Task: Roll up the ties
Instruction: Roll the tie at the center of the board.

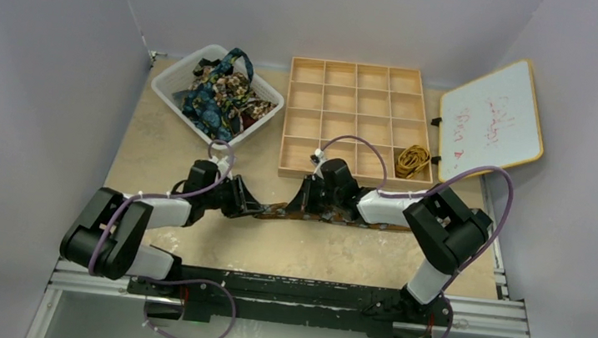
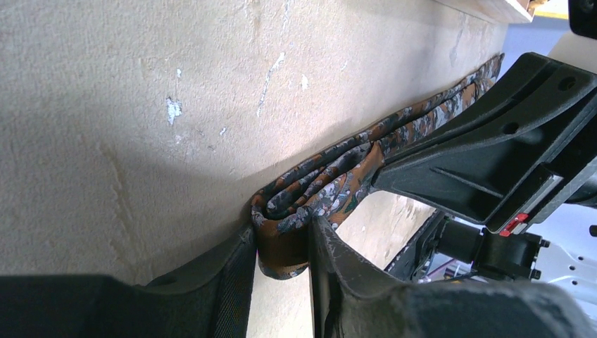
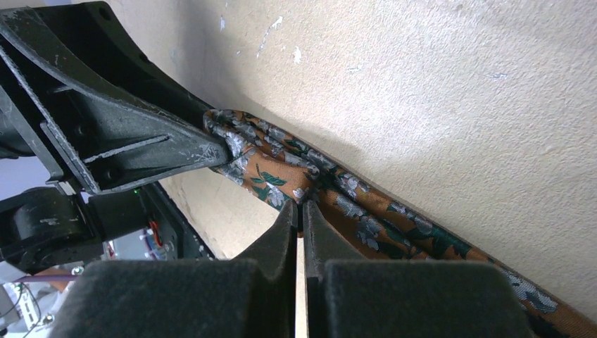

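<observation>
1. The left gripper (image 2: 283,236) is found clamped on the folded end of the brown tie (image 2: 352,169), the fold being held between its two fingers close to the table (image 2: 105,141).
2. The right gripper (image 3: 301,211) is closed, finger against finger. A thin nip of the tie's near edge appears to be caught at the tips, a little along from the fold.
3. The brown tie is laid along the table between the two arms, with its length running off under the right arm.
4. The step in hand is judged to be the start of the roll, a first turn being formed at the left end. The next move calls for that fold to be turned over onto the flat length while the tie is kept straight and taut.
5. The remaining ties (image 1: 224,90) are heaped in the basket (image 1: 176,106). A gold-yellow tie (image 1: 412,159) is seen coiled in one compartment of the wooden tray (image 1: 287,117).
6. The tie's far end is hidden by the right arm in the top view, and the right-hand pinch cannot be confirmed.
</observation>
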Robot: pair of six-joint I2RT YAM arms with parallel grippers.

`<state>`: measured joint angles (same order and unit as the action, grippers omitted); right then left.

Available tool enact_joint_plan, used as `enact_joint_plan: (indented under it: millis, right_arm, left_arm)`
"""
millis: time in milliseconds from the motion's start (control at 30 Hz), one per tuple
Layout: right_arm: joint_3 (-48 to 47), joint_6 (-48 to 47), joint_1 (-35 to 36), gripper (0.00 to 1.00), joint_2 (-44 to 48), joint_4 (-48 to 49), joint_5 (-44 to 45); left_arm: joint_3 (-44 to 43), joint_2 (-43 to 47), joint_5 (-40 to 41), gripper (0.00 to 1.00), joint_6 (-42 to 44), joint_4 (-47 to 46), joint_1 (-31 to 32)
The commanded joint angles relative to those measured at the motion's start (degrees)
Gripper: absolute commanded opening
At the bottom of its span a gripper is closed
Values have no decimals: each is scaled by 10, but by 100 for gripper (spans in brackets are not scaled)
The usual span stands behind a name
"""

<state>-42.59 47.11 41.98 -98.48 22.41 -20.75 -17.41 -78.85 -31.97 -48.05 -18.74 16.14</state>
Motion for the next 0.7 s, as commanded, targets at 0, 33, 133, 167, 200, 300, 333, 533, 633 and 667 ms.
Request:
enact_joint_plan:
  millis: [0, 33, 133, 167, 200, 300, 333, 533, 633, 667]
  right_arm:
    - [-4, -22, -3, 0, 7, -25, -7]
    - [-2, -22, -3, 0, 11, -29, -5]
    - [10, -20, -3, 0, 25, -33, 2]
    - [12, -19, -3, 0, 27, -32, 1]
    - [12, -19, -3, 0, 26, -34, 1]
    - [9, -20, -3, 0, 16, -35, 6]
    - [9, -19, -3, 0, 11, -37, 5]
    - [18, -11, -3, 0, 10, -37, 5]
    - [14, -13, -3, 0, 11, -31, 6]
    - [14, -12, -3, 0, 13, -31, 3]
  left_arm:
    - [-2, 11, 10, 29, 54, 32, -2]
    - [-2, 16, 12, 27, 57, 36, -2]
    - [-3, 31, 10, 30, 67, 46, -2]
    - [-5, 35, 7, 34, 70, 49, -2]
    - [-7, 39, 4, 38, 71, 51, -2]
    - [-14, 51, -1, 46, 71, 67, -3]
    - [-16, 56, -2, 48, 69, 72, -2]
    - [8, 70, -27, 54, 24, 48, -2]
    - [29, 63, -39, 55, -5, 2, -2]
    - [33, 60, -43, 55, -12, -9, -2]
